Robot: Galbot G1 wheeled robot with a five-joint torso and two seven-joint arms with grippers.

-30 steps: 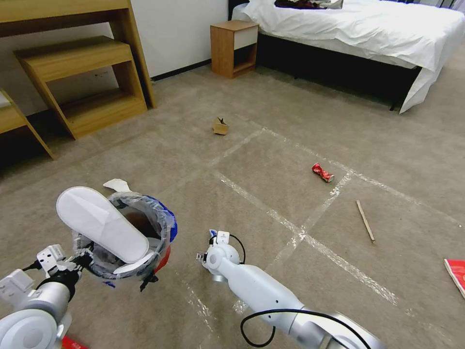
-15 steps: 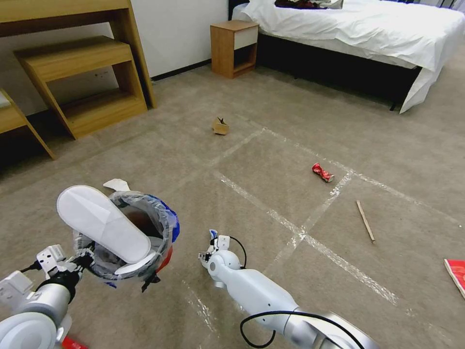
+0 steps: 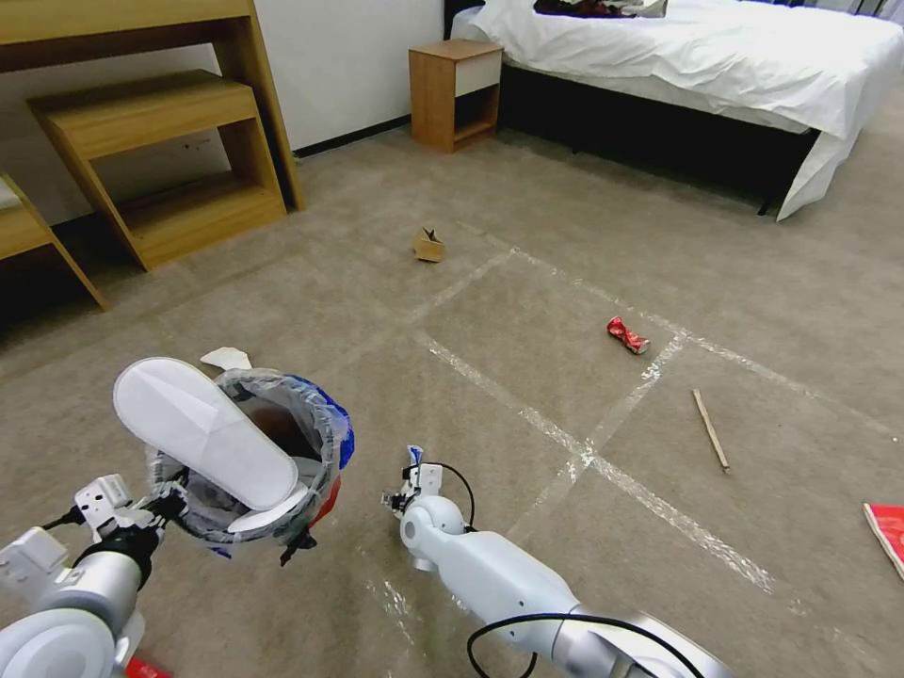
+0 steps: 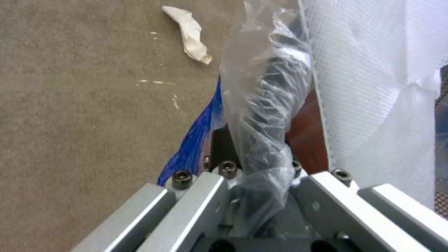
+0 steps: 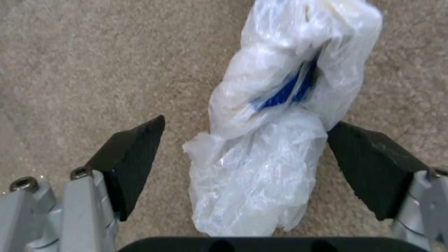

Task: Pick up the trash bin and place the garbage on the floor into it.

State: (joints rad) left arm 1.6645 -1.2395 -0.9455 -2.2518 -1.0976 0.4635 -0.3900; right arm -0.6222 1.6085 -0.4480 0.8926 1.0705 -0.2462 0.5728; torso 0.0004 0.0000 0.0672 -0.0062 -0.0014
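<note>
Red wrapper (image 3: 887,534) apparently cut off by edge.

White wall (image 3: 358,56), bed (image 3: 716,56), nightstand (image 3: 455,92), wooden shelves (image 3: 160,151).

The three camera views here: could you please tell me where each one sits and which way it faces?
Head view: on the robot's head, looking forward and down over the floor; both arms show, the left pincer holding the trash bin.
Left wrist view: on the left wrist, looking along its fingers at the bin's bagged rim.
Right wrist view: on the right wrist, looking down between its open fingers at a plastic wad on the carpet.
Shared: head and left wrist views both show the bin and white slipper.
</note>
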